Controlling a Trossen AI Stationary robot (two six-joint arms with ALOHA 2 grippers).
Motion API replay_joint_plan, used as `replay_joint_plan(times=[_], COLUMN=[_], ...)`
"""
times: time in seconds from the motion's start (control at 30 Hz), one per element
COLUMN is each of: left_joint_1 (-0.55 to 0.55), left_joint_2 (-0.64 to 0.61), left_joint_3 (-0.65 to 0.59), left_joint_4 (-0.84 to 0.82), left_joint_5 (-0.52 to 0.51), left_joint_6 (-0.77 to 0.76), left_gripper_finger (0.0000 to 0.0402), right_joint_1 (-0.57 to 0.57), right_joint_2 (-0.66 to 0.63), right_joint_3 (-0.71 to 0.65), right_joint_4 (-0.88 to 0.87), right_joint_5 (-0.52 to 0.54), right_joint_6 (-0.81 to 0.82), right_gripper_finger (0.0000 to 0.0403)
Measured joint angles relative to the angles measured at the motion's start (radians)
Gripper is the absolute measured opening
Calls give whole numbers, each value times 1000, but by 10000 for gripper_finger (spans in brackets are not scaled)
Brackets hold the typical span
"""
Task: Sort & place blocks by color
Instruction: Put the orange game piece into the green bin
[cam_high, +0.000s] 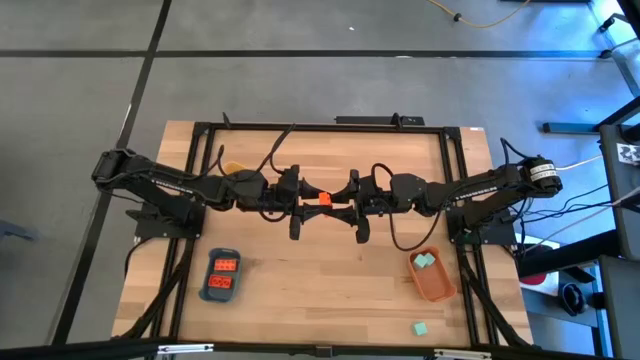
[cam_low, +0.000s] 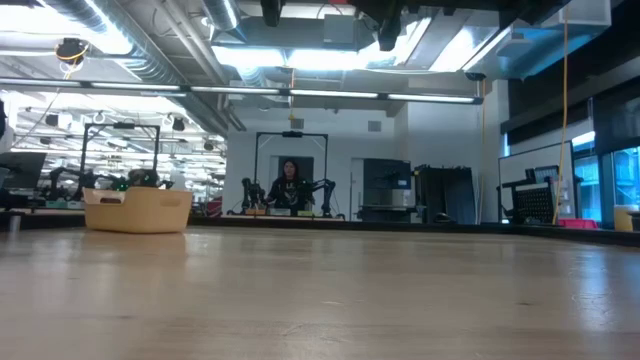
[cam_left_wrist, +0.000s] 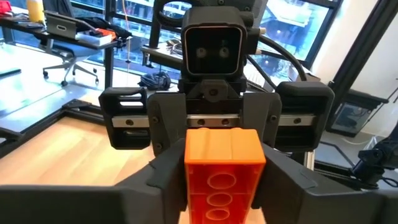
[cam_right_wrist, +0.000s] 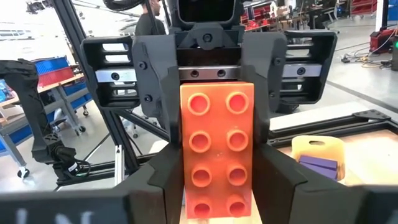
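An orange-red studded block (cam_high: 322, 198) hangs above the middle of the table between my two grippers, which point level at each other. My left gripper (cam_high: 308, 201) comes from the table's left and my right gripper (cam_high: 340, 201) from its right. Both are shut on the block. The right wrist view shows the block's studded face (cam_right_wrist: 217, 149); the left wrist view shows its hollow underside (cam_left_wrist: 219, 186). Two more orange-red blocks lie in the blue tray (cam_high: 223, 275). Teal blocks lie in the orange tray (cam_high: 433, 276), and one teal block (cam_high: 421, 328) rests on the table. My left gripper pinches the block's two long sides (cam_left_wrist: 189, 186) between its two fingers, from the block's hollow side. The fingers come level from the left and lie across the block, which is clear of the table. My right gripper pinches the same two long sides (cam_right_wrist: 185, 186) from the block's studded side. Its fingers come level from the table's right and lie across the block. The block stays upright, high above the wood.
A yellow tray (cam_right_wrist: 318, 152) holding a purple block (cam_right_wrist: 318, 167) sits at the far left, behind my left arm. A black frame (cam_high: 320, 127) runs round the table's far edge and sides. The bare wood (cam_high: 320, 290) in the near middle is free.
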Motion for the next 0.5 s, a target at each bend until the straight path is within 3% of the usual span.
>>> replay_joint_plan(times=[0.1,0.37,0.5], left_joint_1=[2,11,11], left_joint_2=[0,0,1], left_joint_3=[0,0,0], left_joint_4=[-2,-13,-25], left_joint_5=[11,26,30], left_joint_6=[0,1,9], left_gripper_finger=[128,128,128], right_joint_1=[0,0,0], right_joint_2=[0,1,0], right_joint_3=[0,0,1], right_joint_4=[-1,-4,-20], right_joint_5=[2,2,-2], right_joint_6=[0,2,36], right_gripper_finger=[143,143,202])
